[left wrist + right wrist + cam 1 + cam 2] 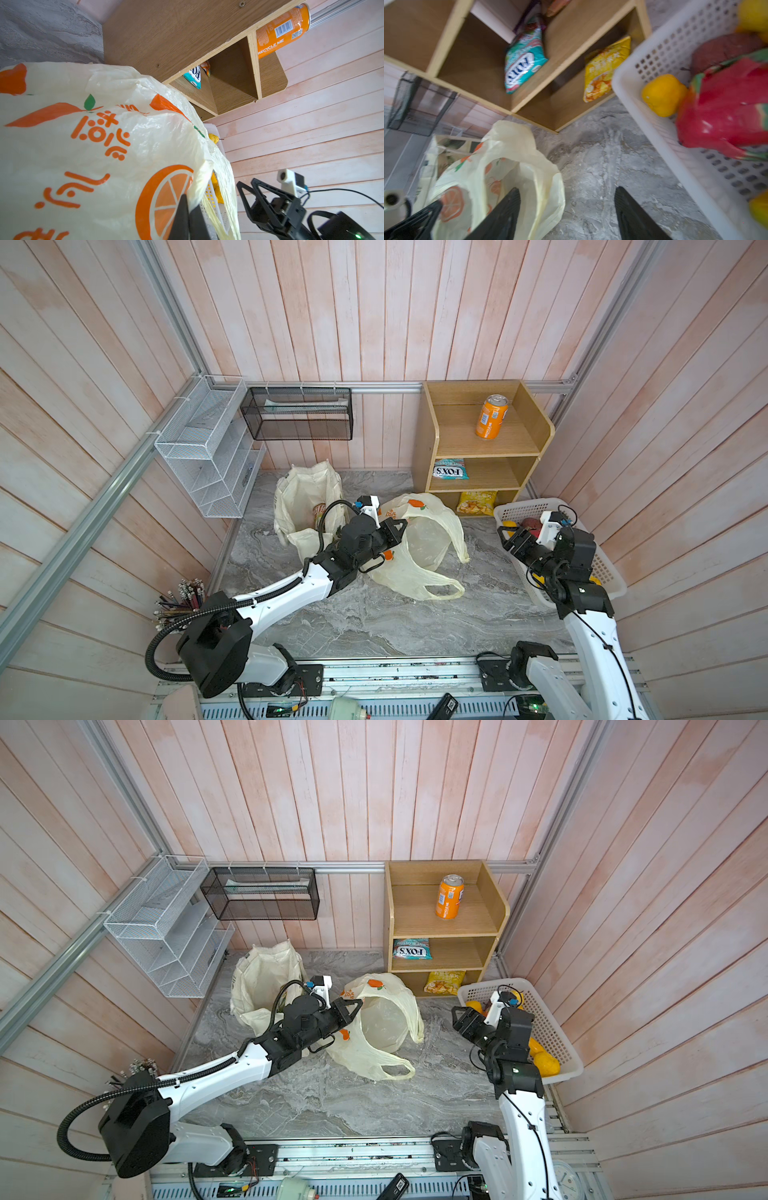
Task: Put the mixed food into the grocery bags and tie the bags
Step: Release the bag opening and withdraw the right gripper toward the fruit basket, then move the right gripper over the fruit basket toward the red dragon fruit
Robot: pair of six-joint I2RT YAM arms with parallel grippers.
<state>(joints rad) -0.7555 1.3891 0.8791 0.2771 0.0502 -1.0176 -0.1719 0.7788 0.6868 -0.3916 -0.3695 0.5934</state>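
The thin cream plastic grocery bag (424,539) (382,1023) printed with orange fruits lies mid-table with its mouth gaping. My left gripper (401,524) (188,199) is shut on the bag's rim and holds it up. A cream canvas tote (303,493) (262,969) stands open behind the left arm. My right gripper (503,533) (566,190) is open and empty, over the table beside the white basket (523,508) (654,52). In the basket lie a yellow toy fruit (663,94), a red and green item (726,108) and other yellow fruits (546,1063).
A wooden shelf unit (486,443) at the back holds an orange can (491,416), a teal FOX'S packet (451,469) and a yellow snack packet (477,502). A white wire rack (208,448) and a black mesh rack (297,412) hang on the walls. Pencils (183,599) stand front left.
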